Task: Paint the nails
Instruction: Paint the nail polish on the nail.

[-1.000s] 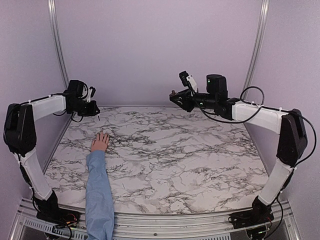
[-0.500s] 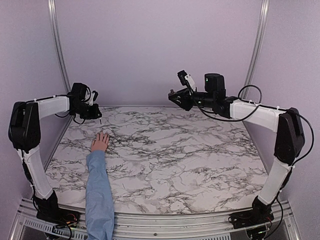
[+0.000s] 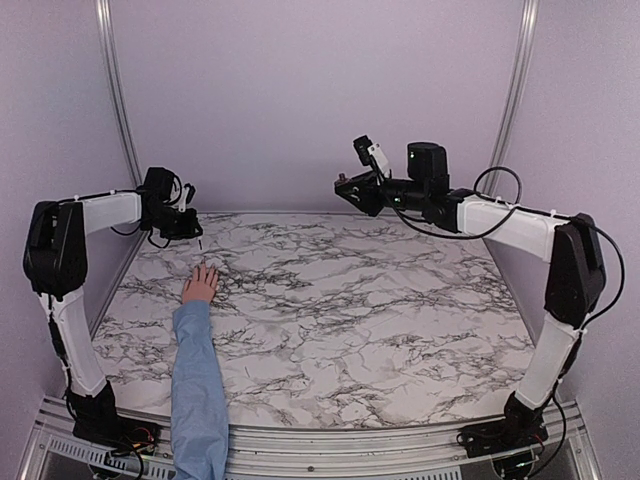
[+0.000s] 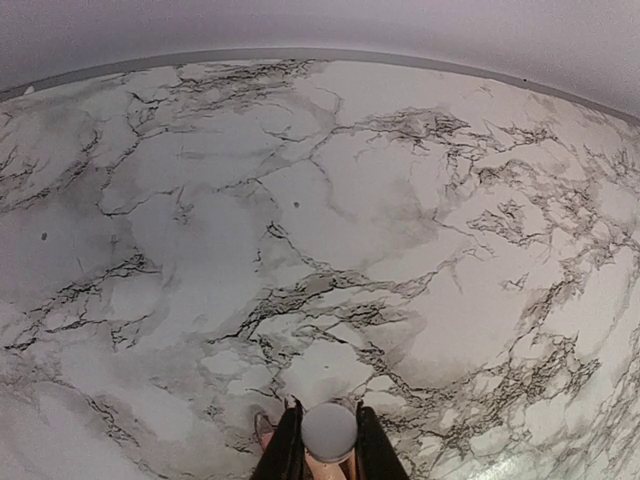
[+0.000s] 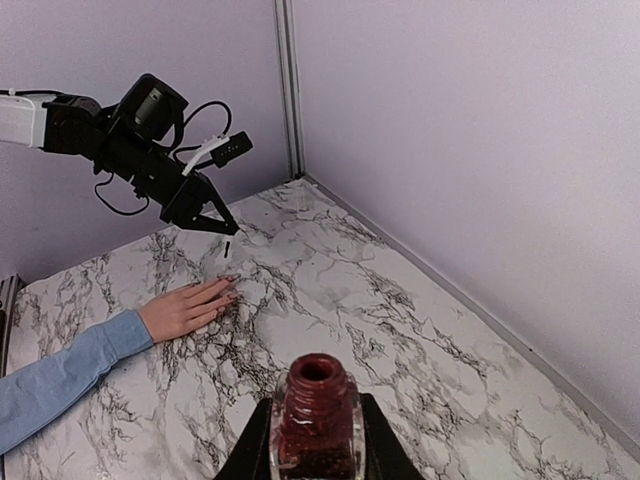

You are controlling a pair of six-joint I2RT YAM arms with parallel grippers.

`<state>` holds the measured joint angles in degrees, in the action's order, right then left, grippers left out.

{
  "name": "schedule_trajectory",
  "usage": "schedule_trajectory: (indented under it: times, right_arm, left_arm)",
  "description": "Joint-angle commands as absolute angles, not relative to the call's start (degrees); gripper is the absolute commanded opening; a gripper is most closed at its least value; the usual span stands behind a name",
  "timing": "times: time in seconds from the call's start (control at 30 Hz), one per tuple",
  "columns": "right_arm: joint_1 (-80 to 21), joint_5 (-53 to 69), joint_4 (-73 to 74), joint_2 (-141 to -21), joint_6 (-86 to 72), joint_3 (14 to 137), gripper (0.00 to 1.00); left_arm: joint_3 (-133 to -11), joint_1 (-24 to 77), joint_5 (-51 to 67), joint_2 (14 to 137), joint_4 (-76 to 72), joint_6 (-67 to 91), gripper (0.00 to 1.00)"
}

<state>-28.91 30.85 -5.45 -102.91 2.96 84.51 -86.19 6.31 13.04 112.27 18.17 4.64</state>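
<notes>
Pinching an uncapped bottle [image 5: 316, 405] upright between its fingers, the right gripper [image 5: 316, 450] is holding it high above the table [image 5: 420, 330]; dark red polish [image 5: 315, 440] is showing through the glass. The left gripper [image 4: 328, 455] is clamping a white brush cap [image 4: 329, 432], its brush [image 5: 228, 247] pointing down just above the nails [image 5: 230, 290] of the human hand [image 5: 185, 308] lying flat near the table's left edge.

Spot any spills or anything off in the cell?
Nothing stands out. The open red polish bottle is clamped in the right gripper, and no drips show on the marble table. The left gripper holds the white-capped brush just above the flat hand, not touching it.
</notes>
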Motion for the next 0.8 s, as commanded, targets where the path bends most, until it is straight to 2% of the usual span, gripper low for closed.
schedule_trajectory:
  times: [0.0,0.77]
  right_arm:
    - [-28.6,31.0,-5.6,-104.2,2.2,88.0,0.00]
    - [-28.6,31.1,-5.4,-105.8,2.2,89.0,0.00]
  left_arm:
    - [-86.8,5.8,13.4,112.9,18.9,3.9,0.00]
    - [-87.7,5.2,15.0,116.5,18.9,5.0,0.00]
